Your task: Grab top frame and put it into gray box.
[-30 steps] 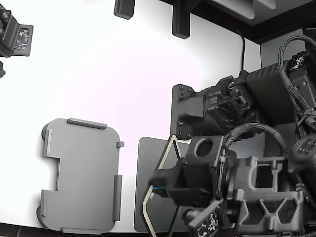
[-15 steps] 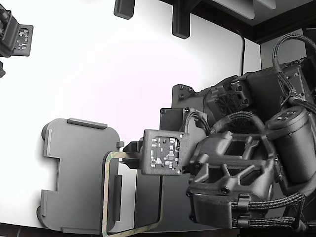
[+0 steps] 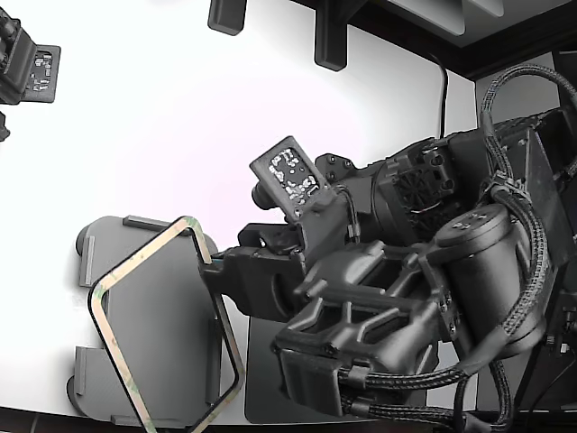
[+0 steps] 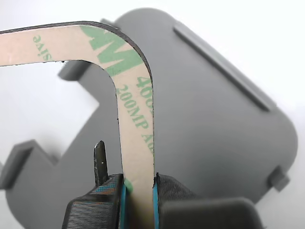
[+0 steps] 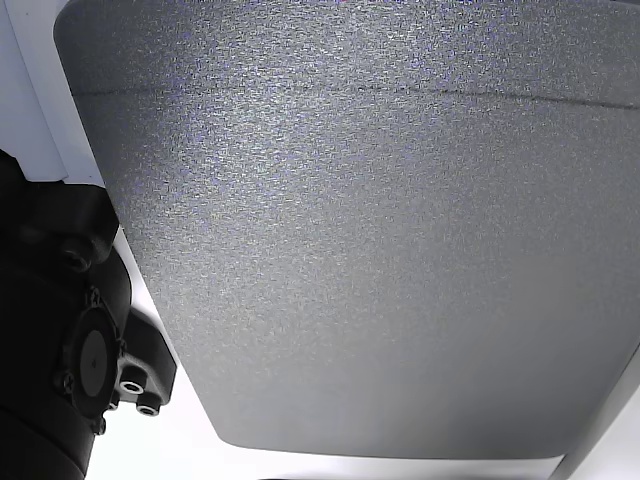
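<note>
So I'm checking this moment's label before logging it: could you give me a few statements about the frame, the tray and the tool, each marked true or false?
1. The tool is shut on the top frame. True.
2. The frame lies flat inside the gray box. False: it is held above the box, turned at an angle to its outline.
3. The frame's pale face shows green printed lettering in the wrist view. True.
4. The gray box already holds another part. False: its floor looks bare.
5. The darker gray flat mat sits on the exterior view's left of the box. False: it is on the right.
</note>
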